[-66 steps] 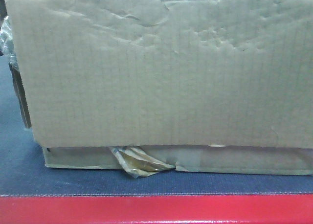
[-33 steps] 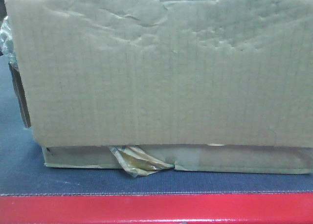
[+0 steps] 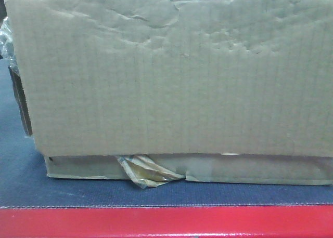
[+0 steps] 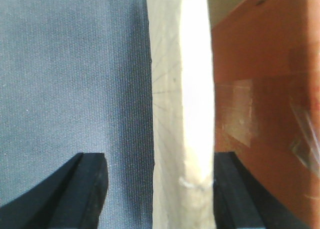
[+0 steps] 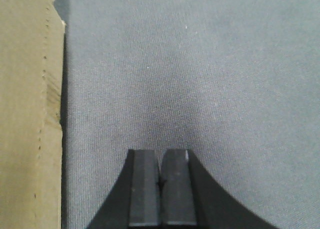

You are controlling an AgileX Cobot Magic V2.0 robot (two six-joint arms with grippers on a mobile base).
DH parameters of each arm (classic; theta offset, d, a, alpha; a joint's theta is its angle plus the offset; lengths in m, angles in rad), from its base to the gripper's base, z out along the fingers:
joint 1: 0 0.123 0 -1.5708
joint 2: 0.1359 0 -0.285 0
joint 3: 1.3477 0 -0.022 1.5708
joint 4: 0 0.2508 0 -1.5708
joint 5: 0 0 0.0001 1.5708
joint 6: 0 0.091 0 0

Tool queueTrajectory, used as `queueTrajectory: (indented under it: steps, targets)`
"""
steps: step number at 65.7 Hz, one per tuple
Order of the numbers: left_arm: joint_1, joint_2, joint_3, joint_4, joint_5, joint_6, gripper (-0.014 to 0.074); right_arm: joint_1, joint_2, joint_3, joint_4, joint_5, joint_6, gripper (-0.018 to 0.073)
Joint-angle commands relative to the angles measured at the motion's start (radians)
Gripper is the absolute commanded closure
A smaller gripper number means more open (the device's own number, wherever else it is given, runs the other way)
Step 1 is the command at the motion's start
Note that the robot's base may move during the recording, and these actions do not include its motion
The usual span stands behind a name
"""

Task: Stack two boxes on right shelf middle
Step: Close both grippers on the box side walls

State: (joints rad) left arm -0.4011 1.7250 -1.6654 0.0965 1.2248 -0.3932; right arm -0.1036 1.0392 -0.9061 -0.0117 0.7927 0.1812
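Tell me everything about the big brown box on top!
The big box is plain brown corrugated cardboard with fine ribbed lines. The upper part of its front face is dented and creased. It stands upright and nearly fills the front view, resting on a flatter box with torn yellowish tape. Its top and right edges run out of the picture.

no readable text, labels or numbers, bare cardboard faces, plain grey fabric

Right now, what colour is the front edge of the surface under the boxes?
The edge is red; the front view shows it best.
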Motion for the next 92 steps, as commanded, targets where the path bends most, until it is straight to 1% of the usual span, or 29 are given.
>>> queueTrajectory:
  steps: [1, 6, 13, 18, 22, 26, 27, 36, 41, 43, 46, 49, 56, 60, 61, 67, 83, 92]
  targets:
    - [-0.006, -0.003, 0.001, -0.006, -0.004, -0.001, 0.0259, 0.0, 0.063, -0.096, -0.006, 0.042, 0.003, 0.0711]
    - [-0.006, -0.003, 0.001, -0.006, -0.004, -0.001, 0.0259, 0.008, 0.112, -0.198, -0.01, 0.078, 0.003, 0.0711]
    - [-0.006, -0.003, 0.001, -0.008, -0.004, -0.001, 0.0259, 0.063, 0.18, -0.344, -0.036, 0.145, 0.041, 0.0711]
    - [-0.006, -0.003, 0.001, -0.008, -0.004, -0.001, 0.0259, 0.128, 0.214, -0.416, -0.119, 0.184, 0.12, 0.0711]
    - [-0.006, -0.003, 0.001, -0.008, -0.004, -0.001, 0.0259, 0.198, 0.238, -0.469, -0.215, 0.212, 0.192, 0.0711]
    - [-0.006, -0.003, 0.001, -0.008, -0.004, -0.001, 0.0259, 0.25, 0.261, -0.513, -0.269, 0.245, 0.242, 0.0711]
    - [-0.006, -0.003, 0.001, -0.008, -0.004, -0.001, 0.0259, 0.269, 0.268, -0.523, -0.272, 0.254, 0.244, 0.0711]
    - [-0.006, -0.003, 0.001, -0.008, -0.004, -0.001, 0.0259, 0.362, 0.335, -0.61, -0.266, 0.351, 0.244, 0.0711]
    - [-0.006, -0.003, 0.001, -0.008, -0.004, -0.001, 0.0259, 0.397, 0.375, -0.64, -0.266, 0.368, 0.244, 0.07]
    - [-0.006, -0.003, 0.001, -0.008, -0.004, -0.001, 0.0259, 0.4, 0.385, -0.643, -0.266, 0.369, 0.244, 0.0678]
    - [-0.006, -0.003, 0.001, -0.008, -0.004, -0.001, 0.0259, 0.403, 0.399, -0.65, -0.263, 0.377, 0.244, 0.062]
    - [-0.006, -0.003, 0.001, -0.008, -0.004, -0.001, 0.0259, 0.403, 0.412, -0.653, -0.245, 0.393, 0.244, 0.0535]
    - [-0.006, -0.003, 0.001, -0.008, -0.004, -0.001, 0.0259, 0.403, 0.435, -0.656, -0.216, 0.414, 0.244, 0.0301]
    - [-0.006, -0.003, 0.001, -0.008, -0.004, -0.001, 0.0259, 0.403, 0.444, -0.656, -0.209, 0.416, 0.244, 0.0209]
    - [-0.006, -0.003, 0.001, -0.008, -0.004, -0.001, 0.0259, 0.403, 0.445, -0.656, -0.206, 0.418, 0.244, 0.02]
    - [-0.006, -0.003, 0.001, -0.008, -0.004, -0.001, 0.0259, 0.403, 0.456, -0.656, -0.199, 0.426, 0.244, 0.0202]
    - [-0.006, -0.003, 0.001, -0.008, -0.004, -0.001, 0.0259, 0.403, 0.523, -0.654, -0.172, 0.428, 0.244, 0.0275]
    - [-0.006, -0.003, 0.001, -0.008, -0.004, -0.001, 0.0259, 0.403, 0.546, -0.645, -0.155, 0.428, 0.242, 0.0284]
